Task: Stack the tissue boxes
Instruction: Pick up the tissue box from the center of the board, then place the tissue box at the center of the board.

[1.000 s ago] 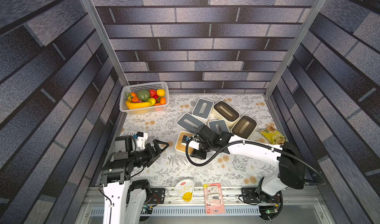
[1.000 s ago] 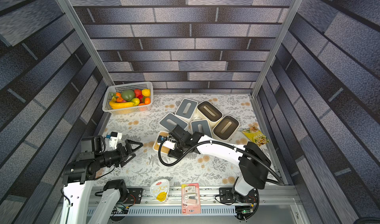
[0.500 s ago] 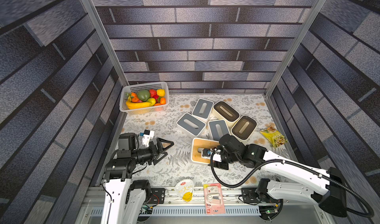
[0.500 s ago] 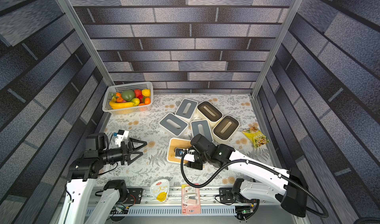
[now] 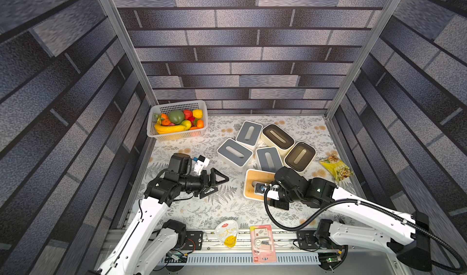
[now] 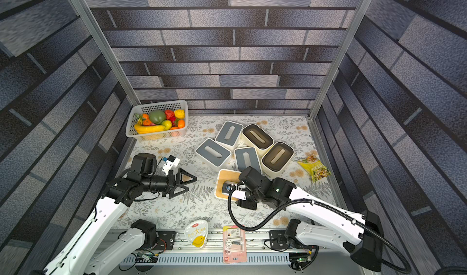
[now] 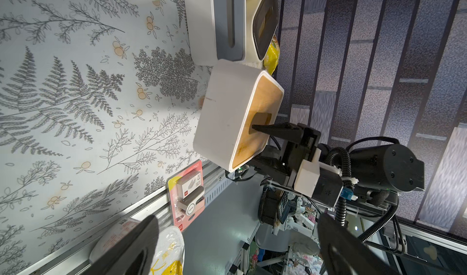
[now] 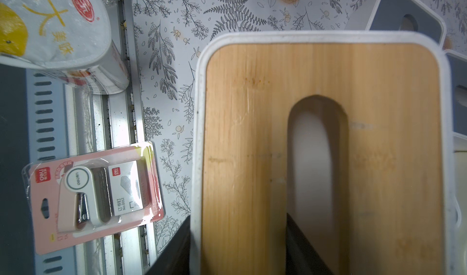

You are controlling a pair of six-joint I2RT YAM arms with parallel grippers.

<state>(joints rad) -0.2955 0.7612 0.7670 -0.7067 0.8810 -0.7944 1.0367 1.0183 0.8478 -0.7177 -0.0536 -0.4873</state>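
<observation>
Right wrist view looks down on the wood box [image 8: 252, 134]. The right gripper [image 8: 237, 217] is gripping it. One finger is down in the slot, the other is outside the long wall, and the wall is pinched between them. The hold is near the middle of that wall.

Closest to the robot, a cup [image 5: 227, 235] and a stapler pack [image 5: 262, 243] lie on the front rail. Next comes the surface [image 5: 227, 210], with both arms over it. In both top views the wood box is under the right gripper. In the left wrist view it looks lifted a little, but I cannot be sure. The left gripper [image 5: 222, 184] is wide open and holds nothing. It is off to the left, well apart from the box.

Just behind the wood box is a grey box [image 5: 269, 160]. Farther back are two more grey boxes [image 5: 235, 152] and two brown boxes [image 5: 278, 137]. All lie flat, and none is on top of another. A basket [image 5: 177, 134] of fruit is in the far left corner.

All the other boxes lie on the far side of the wood box. Its long side runs left to right, but the grey box behind it runs near to far. I think the wood box needs a turn to line up. The right arm is nearer to them.
</observation>
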